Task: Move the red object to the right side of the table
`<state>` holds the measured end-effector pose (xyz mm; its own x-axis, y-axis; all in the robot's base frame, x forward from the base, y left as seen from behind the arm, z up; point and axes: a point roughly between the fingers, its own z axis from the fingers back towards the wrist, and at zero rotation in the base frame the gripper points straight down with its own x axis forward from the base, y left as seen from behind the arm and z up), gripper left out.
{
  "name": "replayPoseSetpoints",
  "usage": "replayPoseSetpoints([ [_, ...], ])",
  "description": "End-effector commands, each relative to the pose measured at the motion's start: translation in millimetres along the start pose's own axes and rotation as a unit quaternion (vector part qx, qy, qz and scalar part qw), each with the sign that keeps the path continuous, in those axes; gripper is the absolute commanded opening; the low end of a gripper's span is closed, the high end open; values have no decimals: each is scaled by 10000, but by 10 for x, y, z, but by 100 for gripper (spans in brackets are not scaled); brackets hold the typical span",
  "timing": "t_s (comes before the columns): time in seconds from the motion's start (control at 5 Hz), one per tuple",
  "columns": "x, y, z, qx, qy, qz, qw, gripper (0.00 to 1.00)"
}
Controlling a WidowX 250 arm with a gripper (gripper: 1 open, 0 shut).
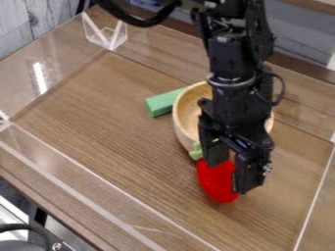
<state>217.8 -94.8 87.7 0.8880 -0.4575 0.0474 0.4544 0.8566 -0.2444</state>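
While one pincer [237, 169] gapes wide, one red object [217, 184] beneath, one wooden bowl [193, 116].

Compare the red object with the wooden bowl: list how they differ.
The red object is bright red; the wooden bowl is pale tan wood. The red object is much smaller than the bowl. The red object is partly hidden behind the claw, which stands over it, while the bowl shows its open hollow and rim. Both rest on the table, close together.

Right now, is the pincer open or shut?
Open: the pincer has its two fingers spread apart, straddling the red object on the table.
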Motion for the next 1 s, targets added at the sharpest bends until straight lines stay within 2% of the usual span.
replayPoseSetpoints([
  [0.0,60,-29,148,97,-321,81,9994,100],
  [0.4,135,-3,300,99,-333,-77,9994,100],
  [0.8,94,23,496,158,-476,274,9984,100],
])
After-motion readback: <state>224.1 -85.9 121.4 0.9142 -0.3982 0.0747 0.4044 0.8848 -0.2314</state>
